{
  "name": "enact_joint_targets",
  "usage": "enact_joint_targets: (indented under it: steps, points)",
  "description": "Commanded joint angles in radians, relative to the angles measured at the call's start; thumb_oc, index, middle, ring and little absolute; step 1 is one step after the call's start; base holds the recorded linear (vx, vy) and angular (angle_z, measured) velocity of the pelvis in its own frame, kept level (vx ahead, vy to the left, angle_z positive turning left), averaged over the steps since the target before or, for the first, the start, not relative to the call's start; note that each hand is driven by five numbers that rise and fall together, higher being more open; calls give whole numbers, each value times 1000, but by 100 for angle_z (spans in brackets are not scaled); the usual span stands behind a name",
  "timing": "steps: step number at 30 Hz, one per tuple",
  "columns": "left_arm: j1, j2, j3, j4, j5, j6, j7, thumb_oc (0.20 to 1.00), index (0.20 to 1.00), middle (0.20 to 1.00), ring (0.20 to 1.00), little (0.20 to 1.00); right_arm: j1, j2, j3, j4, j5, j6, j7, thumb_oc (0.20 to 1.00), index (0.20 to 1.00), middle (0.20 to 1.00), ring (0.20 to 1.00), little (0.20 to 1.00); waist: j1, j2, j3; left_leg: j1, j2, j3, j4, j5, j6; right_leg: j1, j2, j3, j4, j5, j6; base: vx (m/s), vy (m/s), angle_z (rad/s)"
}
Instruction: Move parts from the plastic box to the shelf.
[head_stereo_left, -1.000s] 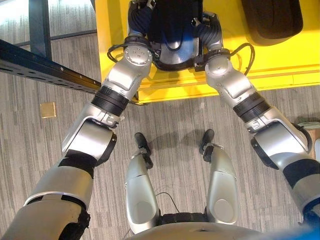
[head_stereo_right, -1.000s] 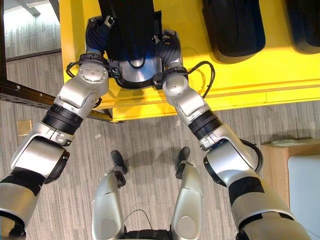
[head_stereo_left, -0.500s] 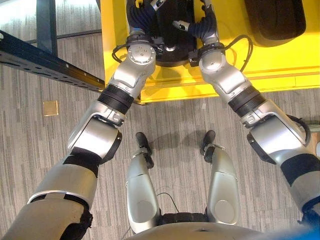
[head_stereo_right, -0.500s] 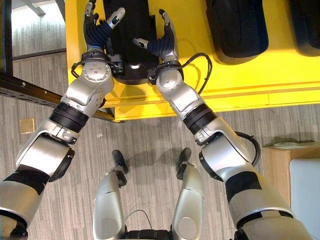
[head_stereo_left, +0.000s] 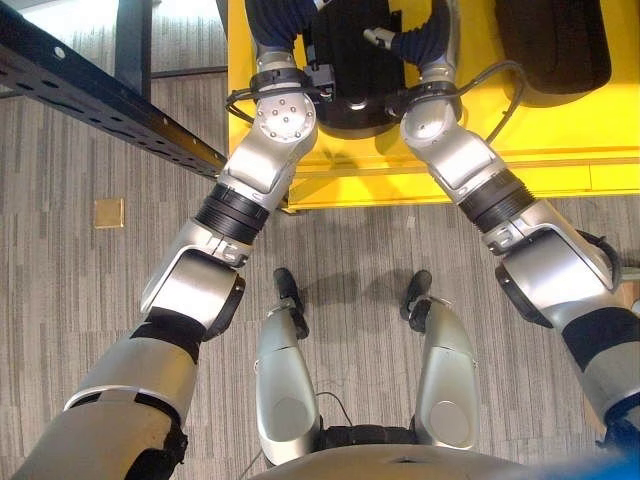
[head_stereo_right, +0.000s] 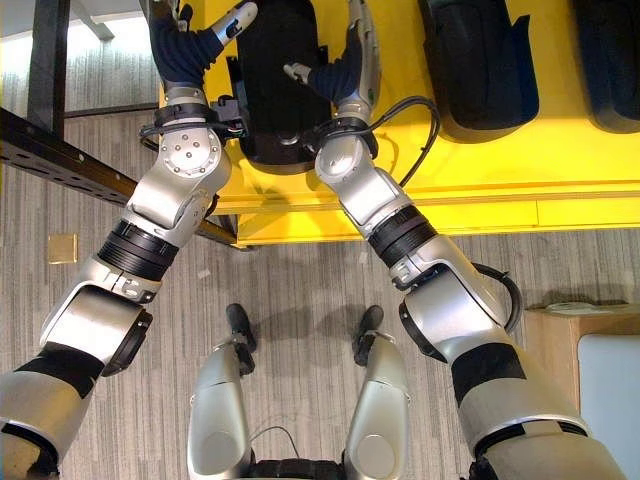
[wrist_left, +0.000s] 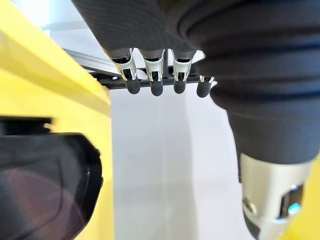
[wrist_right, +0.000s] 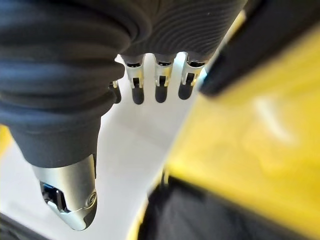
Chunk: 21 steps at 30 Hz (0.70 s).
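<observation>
At upper centre, our left hand and right hand, fingers apart, flank a smooth black part on the glossy yellow shelf above grey striped floor.

Compared with a second ago, we see both hands, left and right, released from the black part, fingers now spread beside it; the part lies on the yellow surface.
</observation>
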Motion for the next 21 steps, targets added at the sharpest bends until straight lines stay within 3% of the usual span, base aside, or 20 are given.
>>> enact_joint_targets:
  steps: [1, 3, 6, 10, 16, 18, 20, 21]
  points:
    - [-11, 10, 14, -125, 80, -102, 11, 1000, 1000, 1000, 1000, 1000, -57, -11, -48, -84, -143, -110, -46, 1000, 1000, 1000, 1000, 1000, 7, 23, -38, 38, -2, 55, -30, -54, -4, 30, 34, 12, -36, -55, 63, 0, 0, 0]
    - [18, 13, 24, -170, 105, -126, 5, 1000, 1000, 1000, 1000, 1000, -41, -15, -57, -134, -258, -135, -34, 1000, 1000, 1000, 1000, 1000, 9, 24, -45, 49, -11, 49, -36, -57, -4, 42, 39, 13, -39, -60, 64, 0, 0, 0]
    - [114, 24, 62, -287, 161, -152, -38, 1000, 1000, 1000, 1000, 1000, 27, -41, -80, -287, -350, -104, 29, 1000, 1000, 1000, 1000, 1000, 13, 25, -60, 73, -26, 42, -49, -64, -1, 65, 44, 14, -53, -67, 69, -2, 5, -1]
    - [331, 29, 122, -449, 158, -131, -109, 1000, 1000, 1000, 1000, 1000, 205, -87, -96, -487, -445, -101, 132, 1000, 1000, 1000, 1000, 1000, 10, 19, -88, 127, -44, 33, -85, -70, 3, 121, 51, 10, -98, -71, 77, 4, 31, -2]
    - [711, 34, 212, -658, 185, -158, -208, 1000, 1000, 1000, 1000, 1000, 650, -220, -226, -875, -491, -269, 295, 1000, 1000, 1000, 1000, 1000, -25, 2, -129, 216, -46, 49, -137, -73, 3, 217, 83, 17, -170, -66, 86, 11, 17, -4]
    - [895, 82, 245, -709, 144, -166, -274, 1000, 1000, 1000, 1000, 1000, 917, -331, -312, -1005, -353, -444, 491, 1000, 1000, 1000, 1000, 1000, -54, -11, -162, 289, -45, 74, -166, -74, 3, 293, 99, 19, -216, -60, 91, 27, 61, -21]
    - [928, 97, 250, -712, 114, -167, -293, 1000, 1000, 1000, 1000, 1000, 973, -359, -327, -1021, -313, -495, 596, 1000, 1000, 1000, 1000, 1000, -59, -16, -172, 312, -43, 81, -176, -73, 4, 319, 104, 19, -236, -59, 89, 4, 20, -17]
    - [929, 97, 250, -712, 114, -167, -293, 1000, 1000, 1000, 1000, 1000, 974, -359, -327, -1021, -313, -494, 596, 1000, 1000, 1000, 1000, 1000, -58, -16, -172, 313, -43, 81, -177, -73, 4, 320, 105, 19, -236, -58, 89, 16, 14, -16]
